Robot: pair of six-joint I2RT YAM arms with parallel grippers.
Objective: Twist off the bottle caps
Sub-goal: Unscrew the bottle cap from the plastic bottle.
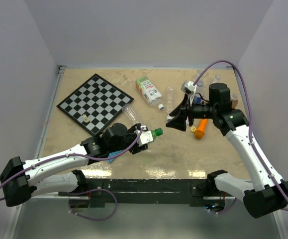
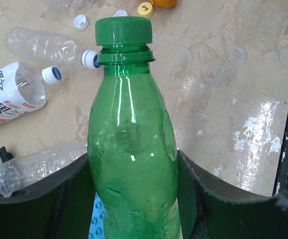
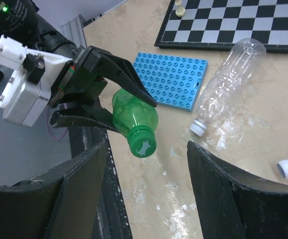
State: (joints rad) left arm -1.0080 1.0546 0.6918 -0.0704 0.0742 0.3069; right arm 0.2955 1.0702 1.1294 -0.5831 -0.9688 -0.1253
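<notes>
**Cap offered across**

The green cap (image 2: 123, 30) tops the green bottle (image 2: 131, 164), which the left jaws clamp by its body above the surface (image 2: 223, 74), neck aimed at the wide-spread right jaws, apparently so they can twist it.

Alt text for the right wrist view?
The left gripper holds a green bottle, its green cap pointing at the camera, framed by the open fingers of the right gripper. Behind lie a blue studded plate, a capped clear bottle and a chessboard.

the bottle (image 2: 131, 164) is glossy translucent green plastic (its cap (image 2: 123, 30) ribbed), the tabletop (image 2: 223, 74) shiny.
</notes>
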